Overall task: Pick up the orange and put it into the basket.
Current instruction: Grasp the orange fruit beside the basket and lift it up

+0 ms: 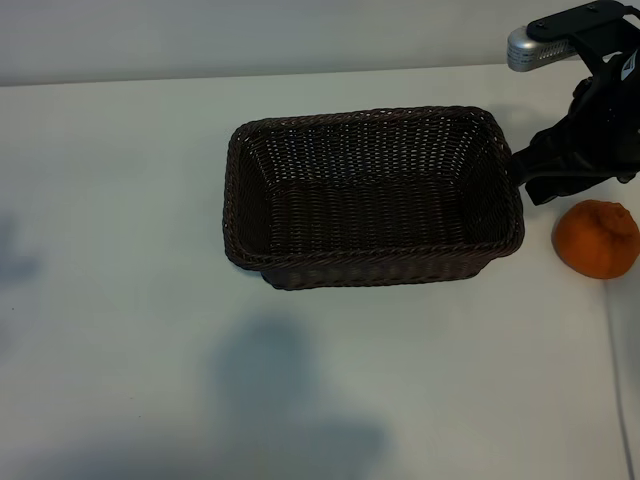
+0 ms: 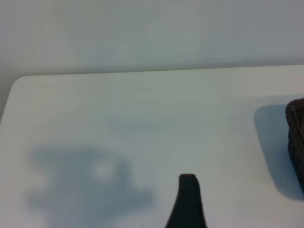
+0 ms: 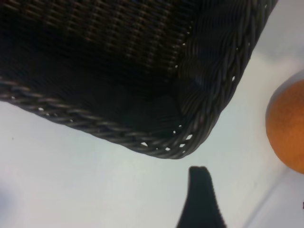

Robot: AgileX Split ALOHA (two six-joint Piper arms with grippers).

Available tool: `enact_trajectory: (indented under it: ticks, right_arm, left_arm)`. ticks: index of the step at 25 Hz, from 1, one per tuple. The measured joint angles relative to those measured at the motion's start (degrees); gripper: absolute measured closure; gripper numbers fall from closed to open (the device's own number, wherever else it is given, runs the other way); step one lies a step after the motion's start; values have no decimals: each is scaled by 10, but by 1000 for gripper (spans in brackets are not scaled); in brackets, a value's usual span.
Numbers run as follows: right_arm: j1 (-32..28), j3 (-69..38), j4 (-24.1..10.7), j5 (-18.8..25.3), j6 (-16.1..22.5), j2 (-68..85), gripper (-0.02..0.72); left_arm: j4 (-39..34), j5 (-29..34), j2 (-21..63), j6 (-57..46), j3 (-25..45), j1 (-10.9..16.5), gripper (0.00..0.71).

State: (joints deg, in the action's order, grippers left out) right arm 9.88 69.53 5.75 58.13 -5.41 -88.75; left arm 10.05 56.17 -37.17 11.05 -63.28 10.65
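Orange (image 1: 596, 238) seen on table (image 1: 120, 200) just right of basket (image 1: 372, 196), right gripper (image 1: 560, 165) held above between them, fingers apart, nothing gripped, left gripper (image 2: 187, 204) fingers apart over bare table away from basket

One orange (image 1: 596, 238), one wicker basket (image 1: 372, 196), one white worktop (image 1: 120, 200), one robot arm (image 1: 580, 120) in the exterior view

The small round orange fruit (image 3: 289, 128) is cut by the edge in the right wrist view. The dark brown woven wicker basket (image 2: 296, 137) shows only a blurred sliver in the left wrist view. The right gripper (image 1: 565, 165) is partly outside the exterior view.
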Motion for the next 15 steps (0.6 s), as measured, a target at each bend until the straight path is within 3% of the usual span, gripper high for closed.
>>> enact_trajectory:
  ticks: [7, 15]
  right_arm:
    - [0, 0, 0, 1, 0, 0, 208]
    - [0, 0, 0, 1, 0, 0, 208]
  left_arm:
    - [3, 0, 147, 38, 120, -2, 116]
    - [15, 25, 221, 36, 275, -8, 116]
